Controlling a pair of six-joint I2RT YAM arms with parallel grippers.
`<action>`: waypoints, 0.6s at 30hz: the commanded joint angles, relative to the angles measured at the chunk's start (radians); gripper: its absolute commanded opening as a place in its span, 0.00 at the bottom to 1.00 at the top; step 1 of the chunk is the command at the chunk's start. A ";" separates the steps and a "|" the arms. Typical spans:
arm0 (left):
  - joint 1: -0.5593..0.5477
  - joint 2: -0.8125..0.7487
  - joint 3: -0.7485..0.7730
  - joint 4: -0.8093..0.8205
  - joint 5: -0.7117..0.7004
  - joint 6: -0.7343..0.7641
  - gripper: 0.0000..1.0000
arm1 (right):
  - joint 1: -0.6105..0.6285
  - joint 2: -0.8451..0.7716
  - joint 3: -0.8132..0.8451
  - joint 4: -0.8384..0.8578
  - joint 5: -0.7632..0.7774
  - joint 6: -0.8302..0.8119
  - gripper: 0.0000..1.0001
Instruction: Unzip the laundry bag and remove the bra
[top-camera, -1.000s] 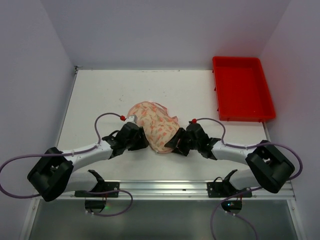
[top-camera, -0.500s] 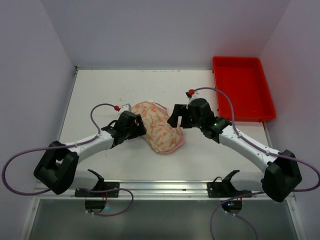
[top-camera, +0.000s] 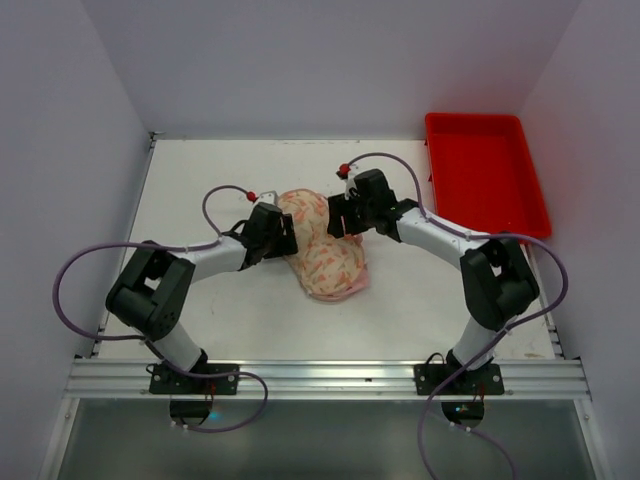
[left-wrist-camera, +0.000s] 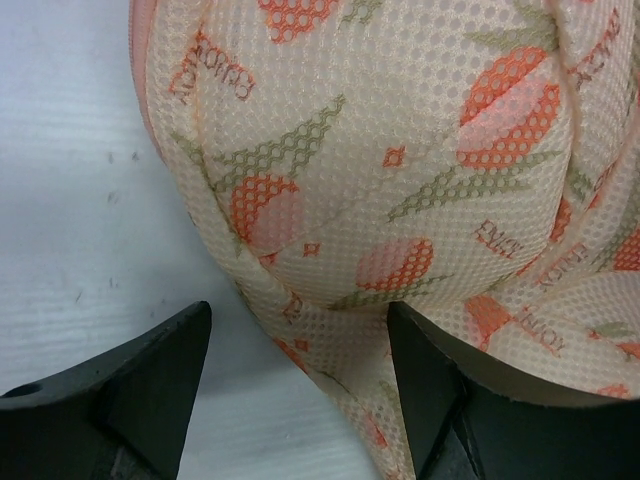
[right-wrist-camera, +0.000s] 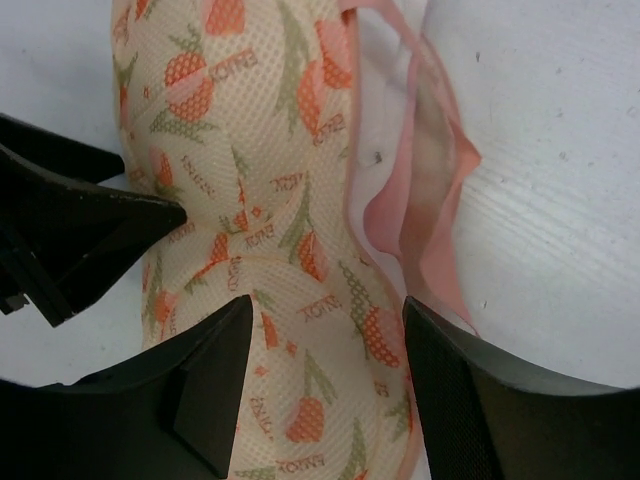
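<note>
Roughly in the middle of the white table (top-camera: 200, 170), the laundry bag (top-camera: 325, 250) lies flat. Its two rounded lobes run from the far left toward the near right, well apart from the red tray (top-camera: 485, 175) at the far right corner. Both arms reach in and meet at the bag's far lobe. The left gripper (top-camera: 288, 232) comes at it from the left and the right gripper (top-camera: 336, 216) from the right, so the lobe sits between them.

From the left wrist camera, the dark fingers (left-wrist-camera: 140, 390) stand spread apart. A bulging cream-peach mesh lobe with orange-pink print fills the view ahead, and a fold of its lower edge drops into the gap between them. The right-hand finger looks pressed against the fabric (the left-hand one has bare table beside it), but nothing is pinched.

From the right wrist camera, that gripper's fingers (right-wrist-camera: 450, 390) are likewise spread wide, with the printed body of the bag lying across the gap. Whether either pad touches the fabric cannot be told. Just right of the printed panel, the pink trim (right-wrist-camera: 425, 210) curls up and away from the body, and a pale lining shows in the opening beneath it. The tips of the other gripper appear as black wedges at the left edge of this view, touching or very nearly touching the opposite side of the same lobe
</note>
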 joint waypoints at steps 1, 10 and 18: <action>0.006 0.045 0.062 0.085 0.030 0.115 0.75 | 0.003 0.020 0.016 0.052 -0.031 -0.031 0.63; 0.005 0.091 0.113 0.166 0.145 0.216 0.75 | 0.003 -0.010 -0.084 0.105 0.048 0.001 0.29; 0.005 0.091 0.110 0.176 0.171 0.236 0.76 | -0.031 -0.107 -0.116 0.092 0.180 0.024 0.48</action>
